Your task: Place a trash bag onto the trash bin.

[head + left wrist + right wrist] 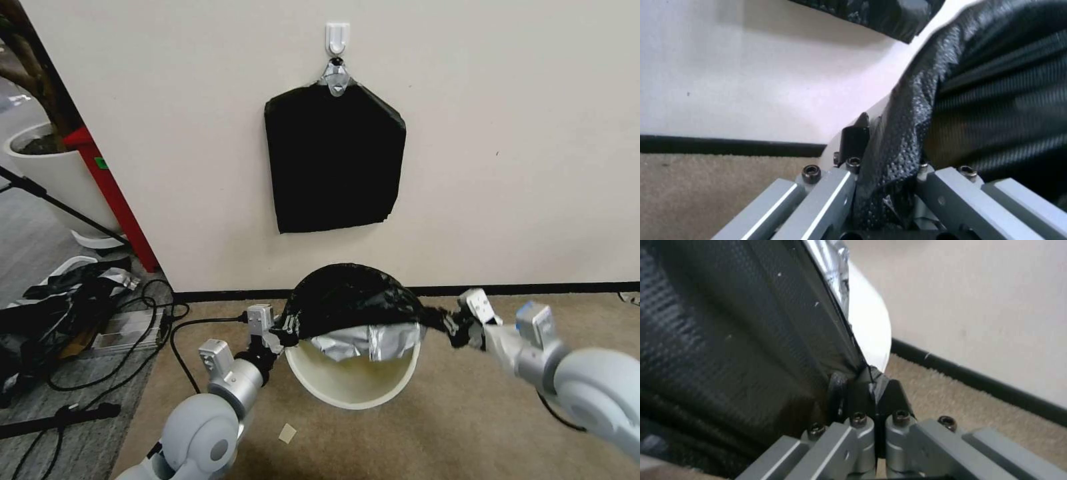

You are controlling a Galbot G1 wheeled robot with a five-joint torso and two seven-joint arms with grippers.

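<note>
The cream-white trash bin [353, 390] stands on the carpet against the wall. The glossy black trash bag [353, 297] is stretched across its far rim, and silver tape patches [370, 341] hang over the mouth. My left gripper [285, 330] is shut on the bag's left edge, and my right gripper [460, 327] is shut on its right edge. In the left wrist view the bag film [996, 83] is bunched between the fingers of the left gripper [880, 140]. In the right wrist view the right gripper [867, 390] pinches the bag [751, 340] next to the bin's white wall [871, 330].
A flat black pack [333, 157] hangs from a wall hook [337, 37] above the bin. On the left are a white planter [53, 167], a red post [113, 193], and a heap among cables [67, 313]. A paper scrap [287, 433] lies on the carpet.
</note>
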